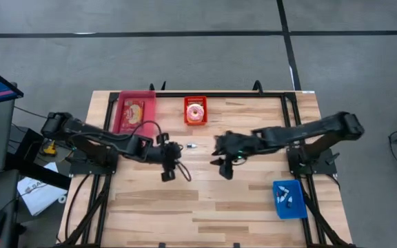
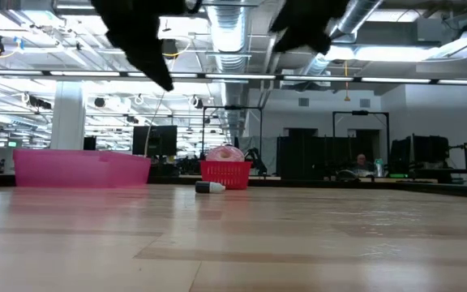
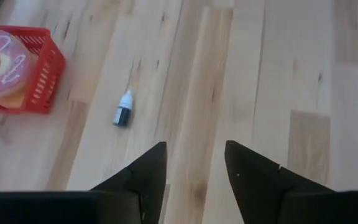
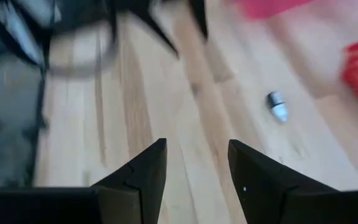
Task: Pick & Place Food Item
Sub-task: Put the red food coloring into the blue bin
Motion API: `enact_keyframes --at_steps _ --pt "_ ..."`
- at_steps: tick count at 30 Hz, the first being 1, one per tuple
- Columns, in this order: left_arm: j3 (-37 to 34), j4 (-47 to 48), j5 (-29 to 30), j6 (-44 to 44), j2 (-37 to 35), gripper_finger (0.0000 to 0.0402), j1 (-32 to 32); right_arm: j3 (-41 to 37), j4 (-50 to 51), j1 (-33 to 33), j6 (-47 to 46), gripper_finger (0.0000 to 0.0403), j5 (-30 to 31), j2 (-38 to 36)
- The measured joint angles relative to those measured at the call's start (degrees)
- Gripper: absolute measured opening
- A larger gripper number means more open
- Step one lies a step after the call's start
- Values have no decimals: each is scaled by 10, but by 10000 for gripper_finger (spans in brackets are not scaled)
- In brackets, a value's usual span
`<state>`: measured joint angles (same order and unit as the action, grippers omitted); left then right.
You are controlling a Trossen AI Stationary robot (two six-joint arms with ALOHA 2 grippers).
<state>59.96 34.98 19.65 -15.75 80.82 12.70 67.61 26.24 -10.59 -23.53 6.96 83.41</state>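
A pink-iced donut (image 1: 196, 110) lies in a small red basket (image 1: 187, 120) at the table's far middle. A pink tray (image 1: 148, 103) to its left holds a flat orange food item (image 1: 134, 110). A small dark bottle with a white cap (image 1: 191, 145) lies on its side on the wood between the basket and both grippers. My left gripper (image 1: 169, 171) hangs above the table's middle, open and empty, fingers apart in the left wrist view (image 3: 194, 146). My right gripper (image 1: 225, 167) faces it from the right, also open and empty (image 4: 196, 143).
A blue bin (image 1: 289, 199) with small items stands near the table's near right corner. The low view shows the bottle (image 2: 210, 187) in front of the red basket (image 2: 225, 173) and the pink tray (image 2: 81, 169) at the left. Bare wood lies below both grippers.
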Motion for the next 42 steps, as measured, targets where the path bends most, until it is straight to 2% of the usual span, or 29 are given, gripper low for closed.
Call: enact_keyframes --at_steps 3,6,10,16,23,36,42 --pt "-5 45 18 -23 -11 164 21 0 -2 33 90 164 -56 49" --pt "-31 45 23 -65 -39 166 42 -1 -24 65 163 164 -102 93" --pt "-77 48 49 -136 -90 165 73 0 -87 106 189 164 -139 142" --pt "-133 49 85 -203 -159 164 106 1 -160 142 224 164 -142 200" --pt "-167 46 86 -203 -200 163 106 4 -202 168 251 169 -143 268" --pt "-200 40 79 -190 -233 163 102 14 -257 208 256 160 -133 317" --pt "-200 31 78 -188 -231 163 101 14 -262 210 255 160 -146 331"
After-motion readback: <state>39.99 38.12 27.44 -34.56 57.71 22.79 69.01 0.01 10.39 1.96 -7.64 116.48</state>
